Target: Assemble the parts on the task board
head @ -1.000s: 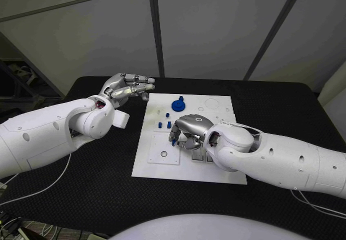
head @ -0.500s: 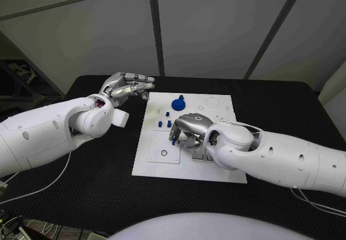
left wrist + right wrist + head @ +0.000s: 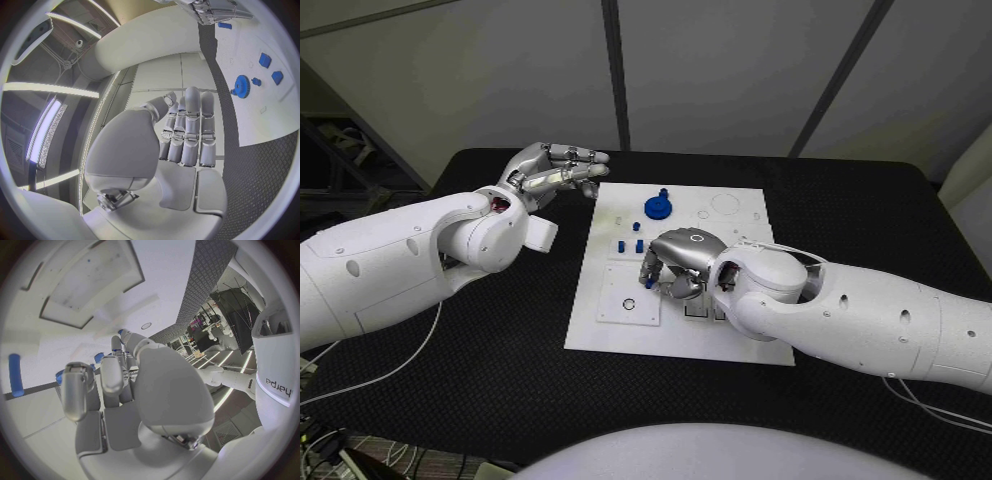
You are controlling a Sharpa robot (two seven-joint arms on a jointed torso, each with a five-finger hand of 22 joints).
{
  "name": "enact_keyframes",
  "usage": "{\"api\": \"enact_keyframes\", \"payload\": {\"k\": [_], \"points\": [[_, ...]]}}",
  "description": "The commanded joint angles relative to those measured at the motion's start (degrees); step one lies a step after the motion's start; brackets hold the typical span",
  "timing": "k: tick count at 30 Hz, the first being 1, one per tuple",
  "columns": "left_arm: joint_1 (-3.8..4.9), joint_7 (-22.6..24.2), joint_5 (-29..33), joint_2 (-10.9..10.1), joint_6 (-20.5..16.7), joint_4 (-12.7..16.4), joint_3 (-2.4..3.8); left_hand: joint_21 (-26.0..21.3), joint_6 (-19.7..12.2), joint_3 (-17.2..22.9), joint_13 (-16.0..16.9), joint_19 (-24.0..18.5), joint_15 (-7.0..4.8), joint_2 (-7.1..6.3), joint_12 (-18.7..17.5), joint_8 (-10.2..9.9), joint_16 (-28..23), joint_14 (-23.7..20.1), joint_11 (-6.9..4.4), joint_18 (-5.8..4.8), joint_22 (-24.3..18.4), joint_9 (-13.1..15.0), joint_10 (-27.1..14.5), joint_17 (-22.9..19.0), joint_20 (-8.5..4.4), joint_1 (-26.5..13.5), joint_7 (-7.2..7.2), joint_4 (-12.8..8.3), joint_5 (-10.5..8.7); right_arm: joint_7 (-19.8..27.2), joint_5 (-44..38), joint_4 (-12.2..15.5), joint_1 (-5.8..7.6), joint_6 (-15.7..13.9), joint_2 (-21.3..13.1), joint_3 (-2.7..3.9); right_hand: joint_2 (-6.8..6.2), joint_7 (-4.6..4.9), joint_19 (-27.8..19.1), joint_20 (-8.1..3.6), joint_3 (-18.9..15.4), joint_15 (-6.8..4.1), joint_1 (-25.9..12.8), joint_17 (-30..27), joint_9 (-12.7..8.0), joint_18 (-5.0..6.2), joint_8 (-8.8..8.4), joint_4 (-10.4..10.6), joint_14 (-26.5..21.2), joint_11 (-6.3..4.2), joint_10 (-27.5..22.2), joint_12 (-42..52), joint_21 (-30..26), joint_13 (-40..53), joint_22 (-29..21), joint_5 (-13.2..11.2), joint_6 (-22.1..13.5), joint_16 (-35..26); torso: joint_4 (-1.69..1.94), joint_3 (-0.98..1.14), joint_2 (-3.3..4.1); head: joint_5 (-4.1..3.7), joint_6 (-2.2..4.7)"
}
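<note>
The white task board (image 3: 733, 335) lies in the middle of the table. A blue gear-shaped part (image 3: 656, 208) stands near its far edge and also appears in the left wrist view (image 3: 242, 83). Small blue pegs (image 3: 620, 247) stand just left of my right hand (image 3: 678, 262). That hand hovers low over the board's centre with its fingers curled in, and they seem to hold a small blue peg. Blue pegs (image 3: 15, 374) appear beyond its fingers. My left hand (image 3: 554, 175) hangs off the board's far left corner with its fingers stretched out side by side, holding nothing.
A square recessed plate with a small round hole (image 3: 629, 304) sits on the board's near left part. Round outlines (image 3: 723, 208) mark the far right corner. Black table (image 3: 473, 380) surrounds the board.
A small blue bit seen under my right hand's fingertips one second ago is still visible now. That hand has drawn slightly back toward the board's centre. The left hand has barely moved.
</note>
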Motion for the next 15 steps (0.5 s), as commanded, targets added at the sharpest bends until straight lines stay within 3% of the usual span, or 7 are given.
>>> {"api": "enact_keyframes", "payload": {"k": [1, 6, 9, 12, 15], "points": [[0.06, 0.1, 0.3, 0.0, 0.6, 0.0, 0.04, -0.1, 0.4, -0.2, 0.1, 0.4, 0.02, 0.62, 0.3, 0.1, -0.3, 0.3, 0.15, -0.22, 0.0, 0.0, 0.3, -0.1, -0.18, -0.1, -0.02, 0.0, 0.37, -0.5, -0.6, 0.1, -0.01, 0.7, 0.0, -0.08, 0.00, 0.20, 3.2, -0.33, 0.2, -0.30, -0.8, -0.1, 0.0, -0.36, 0.27, 0.0, 1.4, 0.20, -0.2, -0.1, 0.4, -0.1, 11.1, 0.1, 0.3, -0.3, 0.00, -0.01, -0.01, 0.04, 0.03], [0.06, 0.1, 0.3, 0.1, 0.7, -0.1, 0.04, -0.1, 0.4, -0.2, 0.1, 0.4, 0.02, 0.74, 0.2, 0.1, -0.4, 0.3, 0.15, -0.22, -0.1, 0.0, 0.3, -0.1, -0.19, -0.1, -0.02, -0.1, 0.41, -0.6, -1.2, -0.1, -0.01, -0.2, 0.3, -0.18, -0.23, 0.22, 2.9, -0.33, 0.3, -0.27, -1.4, -0.5, 0.0, -0.26, 0.18, 0.0, 1.2, 0.28, -0.5, -0.2, 0.0, -0.2, 10.8, 0.0, 0.1, -0.6, -0.01, 0.00, 0.01, 0.03, 0.05], [0.03, 0.0, 0.3, 0.2, 0.7, -0.2, 0.04, -0.1, 0.4, -0.2, 0.1, 0.4, 0.02, 0.74, 0.2, 0.1, -0.4, 0.3, 0.15, -0.22, -0.1, 0.0, 0.3, -0.1, -0.19, -0.1, -0.02, -0.1, 0.41, -0.4, -1.5, -0.1, 0.00, -1.1, 0.4, -1.04, -1.23, 0.83, 2.4, -0.06, 0.6, 0.30, -2.7, -1.7, -0.7, 0.00, -0.13, 0.2, 0.9, 0.94, -2.9, -0.3, -1.2, -1.0, 10.1, -0.3, -2.4, -1.4, -0.12, 0.08, -0.08, 0.14, 0.29], [0.01, -0.1, 0.3, 0.2, 0.8, -0.2, 0.03, -0.1, 0.4, -0.2, 0.1, 0.4, 0.02, 0.74, 0.2, 0.1, -0.4, 0.3, 0.15, -0.22, -0.1, 0.0, 0.3, -0.1, -0.19, -0.1, -0.02, -0.1, 0.41, -0.3, -1.5, -0.3, 0.00, -1.6, 0.5, -1.48, -2.87, 1.70, 1.2, 0.64, 0.5, 1.25, -4.5, -3.7, -1.7, 0.55, -0.10, 0.9, 0.3, 1.95, -6.2, -0.3, -3.5, -1.9, 8.4, -2.3, -5.4, -2.9, -0.13, 0.01, -0.06, 0.05, 0.33], [0.00, -0.1, 0.3, 0.2, 0.8, -0.3, 0.02, -0.1, 0.4, -0.2, 0.1, 0.4, 0.02, 0.74, 0.2, 0.1, -0.4, 0.3, 0.15, -0.22, -0.1, 0.0, 0.3, -0.1, -0.19, -0.1, -0.02, -0.1, 0.41, -0.3, -1.5, -0.4, 0.00, -2.2, 0.6, -1.69, -3.93, 1.57, -0.3, 1.19, -0.2, 1.61, -5.4, -6.2, -2.6, 1.25, -0.06, 1.1, -0.4, 2.49, -8.9, -0.2, -6.5, -2.5, 6.4, -3.6, -7.2, -4.8, -0.01, -0.04, -0.01, -0.07, 0.38]]}}
